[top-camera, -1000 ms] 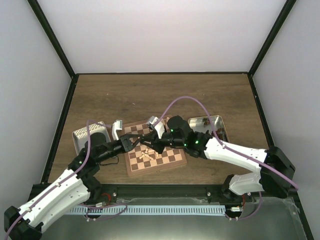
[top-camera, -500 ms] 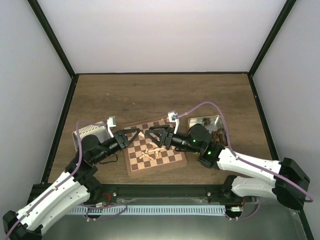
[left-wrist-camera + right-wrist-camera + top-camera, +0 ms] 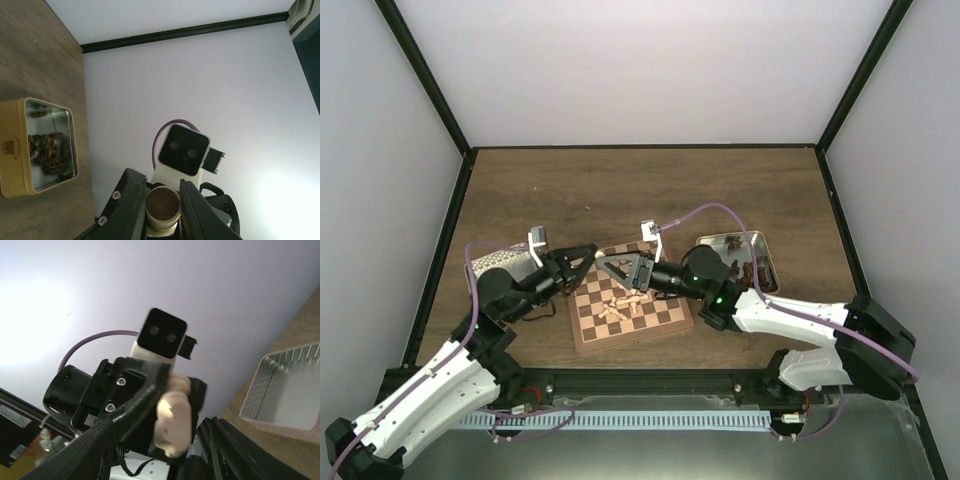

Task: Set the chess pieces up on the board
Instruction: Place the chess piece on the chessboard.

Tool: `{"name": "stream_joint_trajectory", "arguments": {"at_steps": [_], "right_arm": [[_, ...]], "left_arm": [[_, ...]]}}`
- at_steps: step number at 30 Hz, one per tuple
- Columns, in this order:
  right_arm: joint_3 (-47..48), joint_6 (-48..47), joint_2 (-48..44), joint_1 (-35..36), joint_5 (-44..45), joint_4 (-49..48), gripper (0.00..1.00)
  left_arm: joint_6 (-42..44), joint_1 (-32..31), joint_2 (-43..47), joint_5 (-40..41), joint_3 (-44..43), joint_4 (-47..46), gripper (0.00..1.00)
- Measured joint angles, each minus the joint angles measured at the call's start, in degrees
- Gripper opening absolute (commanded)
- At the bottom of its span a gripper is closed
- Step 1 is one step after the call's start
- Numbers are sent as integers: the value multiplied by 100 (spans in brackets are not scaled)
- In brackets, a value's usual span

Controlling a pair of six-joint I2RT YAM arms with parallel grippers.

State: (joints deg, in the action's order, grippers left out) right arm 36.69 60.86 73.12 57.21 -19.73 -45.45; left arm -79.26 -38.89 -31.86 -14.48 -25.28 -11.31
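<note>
Two end effectors meet tip to tip above the far left part of the board (image 3: 665, 318), which lies on the bench (image 3: 620, 190) between two metal tins. Left end effector (image 3: 162, 189): narrow, clamped on one pale chessman (image 3: 162, 210), held clear of the squares with its brown base turned toward the left wrist camera. Right end effector (image 3: 610, 268): fingers spread wide, holding nothing, pointed at the held chessman from the opposite side; whether it touches the chessman cannot be told. Remaining pale chess pieces (image 3: 620, 300): a loose heap lying about the middle of the board, none visibly standing. Right-hand tin (image 3: 760, 250): just beside the board's far right corner, containing dark brown chessmen (image 3: 740, 262) in a jumble. Left-hand tin (image 3: 295, 390): silver, beside the board's left edge, largely covered by the left arm in the overhead view.
</note>
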Motion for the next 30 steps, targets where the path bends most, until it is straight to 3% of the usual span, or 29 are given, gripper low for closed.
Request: {"name": "stream_joint_trajectory", "arguments": {"at_steps": [9, 14, 19, 26, 30], "right_arm": [[133, -1856, -153, 26, 424, 719, 50], [105, -2907, -385, 33, 610, 1075, 41], [94, -3641, -603, 37, 761, 1165, 30], [94, -4140, -538, 39, 616, 1187, 31], [96, -4234, -413, 48, 535, 1187, 21]], "left_arm": [[-1519, 0, -24, -118, 68, 13, 13], [-2184, 0, -20, -118, 131, 9, 13], [-2507, 0, -63, -111, 136, 7, 13], [-2647, 0, -136, -87, 136, 4, 12], [-2697, 0, -136, -70, 133, 0, 12]]}}
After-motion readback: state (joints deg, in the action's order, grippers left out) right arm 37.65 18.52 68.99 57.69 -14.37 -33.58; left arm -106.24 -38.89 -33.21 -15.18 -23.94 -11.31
